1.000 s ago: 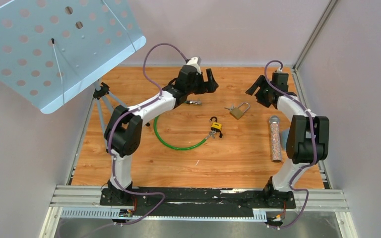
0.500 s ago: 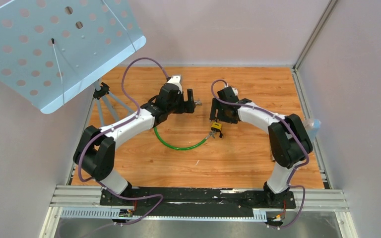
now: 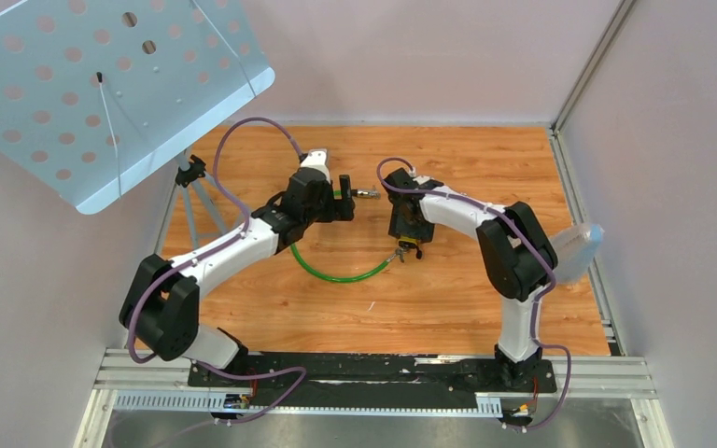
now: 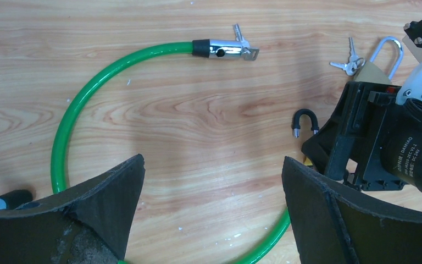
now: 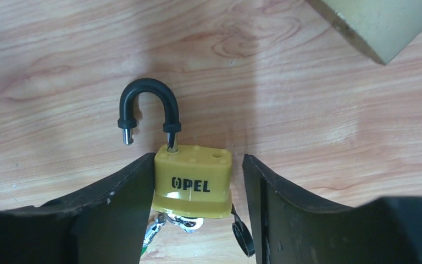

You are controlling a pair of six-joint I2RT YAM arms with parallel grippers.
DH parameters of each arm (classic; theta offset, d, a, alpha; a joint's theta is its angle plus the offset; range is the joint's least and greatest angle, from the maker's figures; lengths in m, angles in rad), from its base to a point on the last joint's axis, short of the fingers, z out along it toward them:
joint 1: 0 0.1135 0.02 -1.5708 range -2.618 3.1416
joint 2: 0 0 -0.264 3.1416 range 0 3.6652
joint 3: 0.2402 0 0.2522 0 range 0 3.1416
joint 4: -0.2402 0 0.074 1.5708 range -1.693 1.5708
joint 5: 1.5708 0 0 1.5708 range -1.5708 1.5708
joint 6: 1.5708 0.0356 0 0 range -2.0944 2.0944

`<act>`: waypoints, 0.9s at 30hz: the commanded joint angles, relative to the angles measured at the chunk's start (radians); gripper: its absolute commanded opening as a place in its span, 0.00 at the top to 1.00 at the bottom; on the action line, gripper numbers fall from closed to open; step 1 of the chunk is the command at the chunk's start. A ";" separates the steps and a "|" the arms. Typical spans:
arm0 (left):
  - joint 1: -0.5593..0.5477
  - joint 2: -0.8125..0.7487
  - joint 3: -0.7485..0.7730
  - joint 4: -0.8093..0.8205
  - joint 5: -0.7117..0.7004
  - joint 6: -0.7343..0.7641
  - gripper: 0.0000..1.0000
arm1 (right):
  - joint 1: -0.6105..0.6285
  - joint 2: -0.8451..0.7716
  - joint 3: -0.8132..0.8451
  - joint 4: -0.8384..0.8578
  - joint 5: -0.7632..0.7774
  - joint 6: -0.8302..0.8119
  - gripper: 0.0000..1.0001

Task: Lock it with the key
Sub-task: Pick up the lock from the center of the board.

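A yellow padlock [image 5: 193, 184] marked OPEL lies on the wooden table with its black shackle [image 5: 147, 107] sprung open and keys [image 5: 189, 221] at its base. My right gripper [image 5: 198, 159] is open and straddles the padlock body; its left finger touches the body and its right finger stands a little apart. In the top view the right gripper [image 3: 409, 235] covers most of the padlock. My left gripper [image 4: 211, 203] is open and empty above bare wood inside the green cable loop [image 4: 71, 118], left of the padlock.
The cable's metal lock head [image 4: 225, 49] lies just right of the left gripper [image 3: 341, 203]. A brass padlock [image 4: 390, 52] with its own keys [image 4: 349, 63] lies just behind the right gripper. A tripod [image 3: 196, 187] carrying a perforated blue plate [image 3: 103, 84] stands at the back left.
My right gripper swung from the back right of the table to the yellow padlock and came down around it. My left gripper drew back leftward and nearer over the green cable.
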State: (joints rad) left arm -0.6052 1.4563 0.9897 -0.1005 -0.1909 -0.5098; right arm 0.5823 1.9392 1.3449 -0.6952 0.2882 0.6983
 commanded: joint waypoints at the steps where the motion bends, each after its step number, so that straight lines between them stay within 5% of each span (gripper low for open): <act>1: -0.002 -0.049 -0.015 0.015 -0.036 -0.002 0.00 | 0.012 0.018 0.049 -0.098 0.033 0.081 0.43; 6: -0.001 -0.077 -0.043 0.031 -0.021 -0.020 0.00 | 0.014 -0.009 0.019 -0.097 0.018 0.113 0.43; 10: -0.001 -0.095 -0.059 0.050 0.023 -0.032 0.00 | 0.014 -0.035 0.016 -0.095 0.038 0.134 0.59; 16: -0.002 -0.136 -0.117 0.133 0.130 -0.011 0.00 | 0.014 -0.189 -0.020 -0.008 0.081 0.179 0.64; 27: -0.002 -0.227 -0.207 0.479 0.501 0.052 0.02 | 0.063 -0.570 -0.183 0.454 0.080 0.087 0.66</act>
State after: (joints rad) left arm -0.6056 1.2839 0.7914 0.1535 0.1123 -0.5125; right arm 0.6113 1.4845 1.2106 -0.5179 0.3481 0.8429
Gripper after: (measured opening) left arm 0.988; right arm 0.490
